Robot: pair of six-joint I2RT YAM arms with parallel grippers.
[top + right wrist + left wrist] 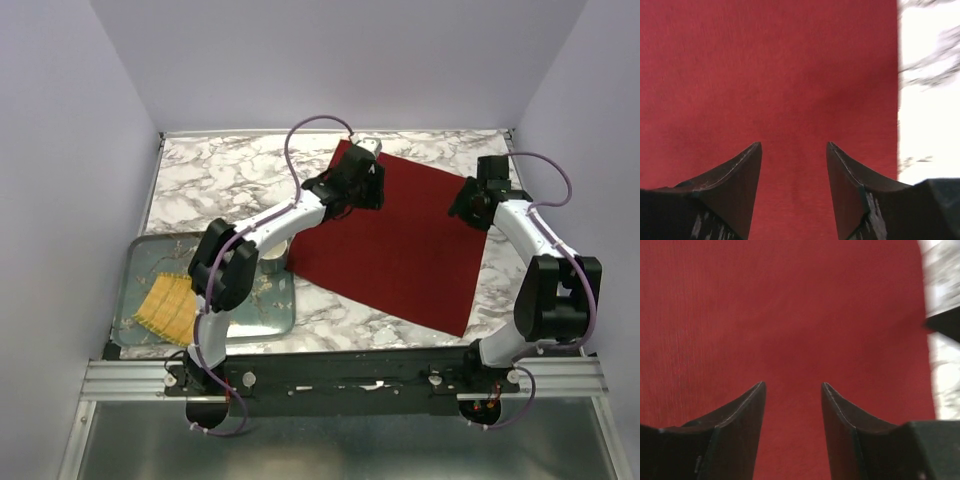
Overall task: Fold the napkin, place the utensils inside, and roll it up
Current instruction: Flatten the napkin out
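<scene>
Top external view: burgundy napkin (400, 245) lies flat, unfolded.

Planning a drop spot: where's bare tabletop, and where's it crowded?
Free: marble table at far left, between tray and napkin; narrow strip along the near edge. Crowded: left gripper and right gripper over the napkin's far side; cup by the tray.

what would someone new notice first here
The dark red napkin, spread flat over the right half of the marble table, catches the eye first. Next come the left gripper and right gripper, both open over its two far corners and gripping nothing. At the near left, a yellow mat lies in a tray.
</scene>
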